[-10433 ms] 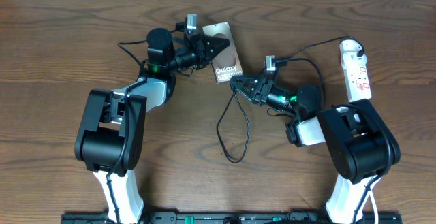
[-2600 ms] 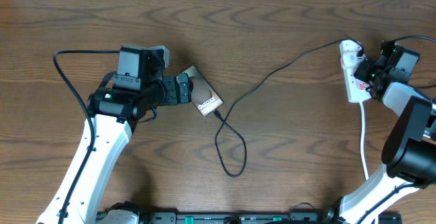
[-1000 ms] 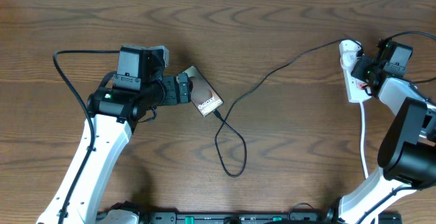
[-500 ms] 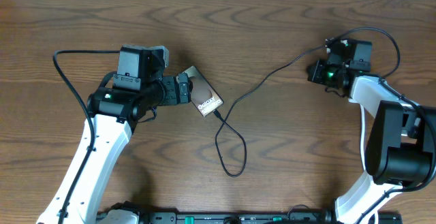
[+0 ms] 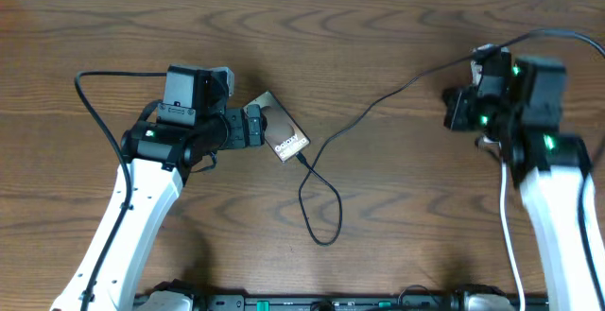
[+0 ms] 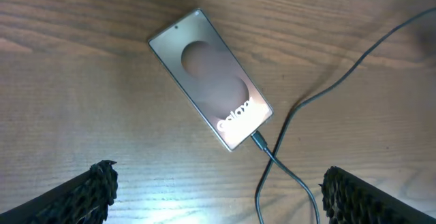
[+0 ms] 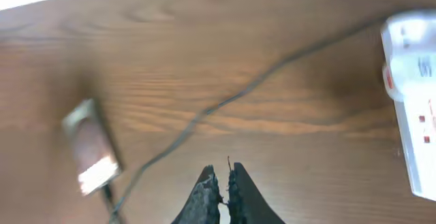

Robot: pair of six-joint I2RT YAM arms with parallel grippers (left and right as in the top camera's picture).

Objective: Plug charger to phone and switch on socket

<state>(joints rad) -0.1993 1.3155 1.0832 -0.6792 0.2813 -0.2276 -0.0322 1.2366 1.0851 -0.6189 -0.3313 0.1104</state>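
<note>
**A:** Where does the phone lie against the left gripper?

**B:** In the left wrist view the phone (image 6: 210, 80) lies flat on the table (image 6: 68, 81). It slants from upper left down towards the centre. The left gripper (image 6: 218, 186) has its fingers spread wide, one tip in each bottom corner of the frame. The phone sits higher in the frame than the gap between them and touches neither.

**A:** And the charger?

**B:** Its connector (image 6: 259, 141) is seated in the phone's lower-right end, just beside the white lettering. From there the charger's cable loops and crosses over itself. One stretch climbs to the upper right corner and the other drops to the bottom edge.

**A:** What about the overhead view?

**B:** The phone is left of centre, with its upper-left end at the dark tip of the left gripper. The cable loops down to the lower middle, then runs up to the right arm (image 5: 544, 174) at the upper right.

**A:** And the right gripper?

**B:** The right gripper (image 7: 221, 183) has its fingers pressed together at the bottom centre of its wrist view, with nothing between them. The socket (image 7: 411, 81) lies at the right edge, well apart from the tips. The phone is blurred at the lower left, and the cable slants across between the two.

**A:** Is the socket's switch on?

**B:** Red marks show, but I cannot tell their position.
</note>
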